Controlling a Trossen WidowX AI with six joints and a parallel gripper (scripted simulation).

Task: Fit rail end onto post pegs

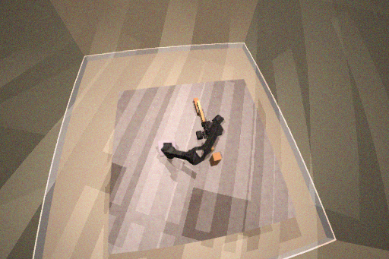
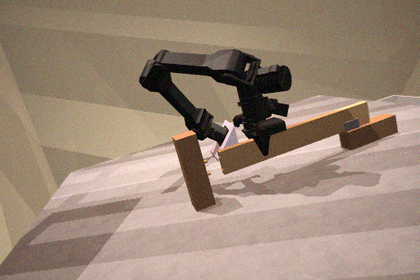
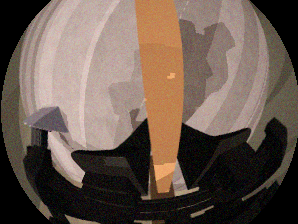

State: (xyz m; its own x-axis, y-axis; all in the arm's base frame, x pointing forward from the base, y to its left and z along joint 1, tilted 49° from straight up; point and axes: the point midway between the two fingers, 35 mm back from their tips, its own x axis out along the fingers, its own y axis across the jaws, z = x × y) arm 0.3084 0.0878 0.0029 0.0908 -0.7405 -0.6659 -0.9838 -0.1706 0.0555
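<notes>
The long wooden rail [image 1: 200,112] [image 2: 303,130] [image 3: 162,60] is held off the table at its near end and looks roughly level. Its far end sits at the grey bracket [image 2: 352,125] on the low footboard block [image 2: 371,132]. My gripper [image 1: 207,125] [image 2: 264,143] [image 3: 157,120] is shut on the rail, nearer the post end, one finger on each side. The wooden post [image 1: 216,156] [image 2: 194,174] stands in front of the near end. Its upper peg [image 2: 206,161] and lower peg [image 2: 209,174] show in a small gap, roughly in line with the rail's end. The holes are too small to make out clearly.
The arm [image 1: 194,156] [image 2: 184,62] arches from its base beside the post, over the post side, to the rail. A pale plate [image 2: 230,134] is at the arm's base, behind the gap between post and rail. Shadows lie across the table [image 2: 287,231].
</notes>
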